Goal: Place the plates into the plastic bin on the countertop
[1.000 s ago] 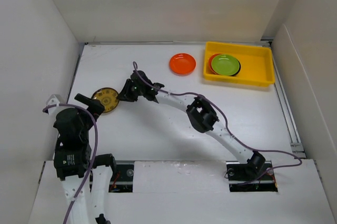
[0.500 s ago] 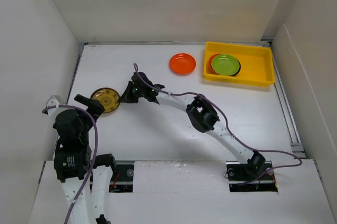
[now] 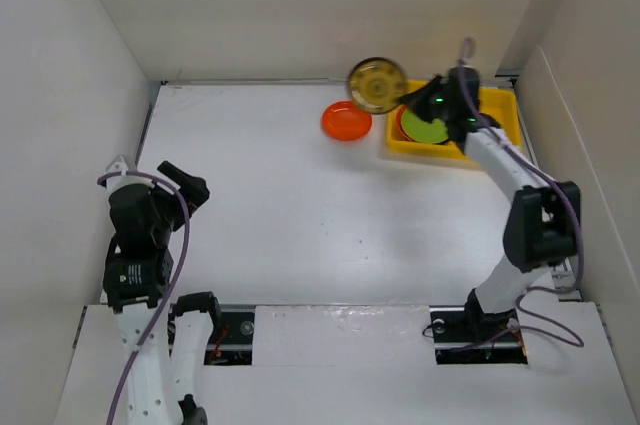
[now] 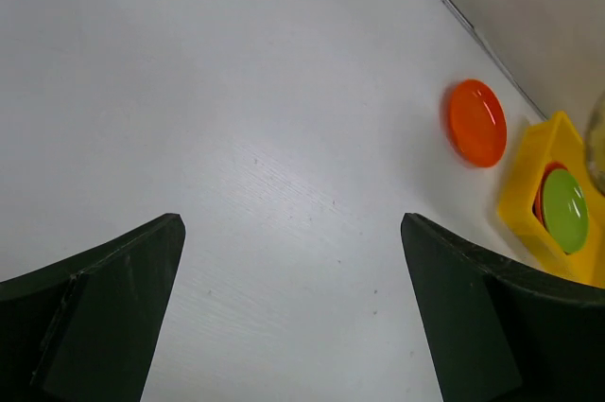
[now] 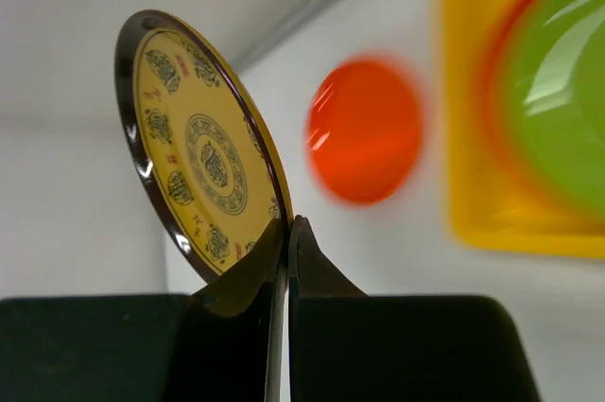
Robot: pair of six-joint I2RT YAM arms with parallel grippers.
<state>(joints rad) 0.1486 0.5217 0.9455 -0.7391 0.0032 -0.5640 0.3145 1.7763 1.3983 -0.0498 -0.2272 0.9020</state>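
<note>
My right gripper (image 5: 287,224) is shut on the rim of a brown-and-gold patterned plate (image 5: 196,137). That plate (image 3: 376,84) hangs tilted in the air just left of the yellow plastic bin (image 3: 492,130), with the right gripper (image 3: 408,97) beside it. Inside the bin a lime green plate (image 3: 428,123) lies on top of an orange one. Another orange plate (image 3: 344,121) sits on the white countertop (image 3: 300,215) left of the bin. My left gripper (image 4: 291,232) stands open over bare countertop at the left (image 3: 183,188), holding nothing.
White walls (image 3: 70,95) close in the countertop on the left, back and right. The bin's right half (image 3: 490,120) holds no plates. The right arm (image 3: 525,205) stretches up along the right side.
The right gripper shut on the brown-and-gold plate at the left, lifted it, and swung it across to the bin's left edge. The left gripper moved sideways slightly.
</note>
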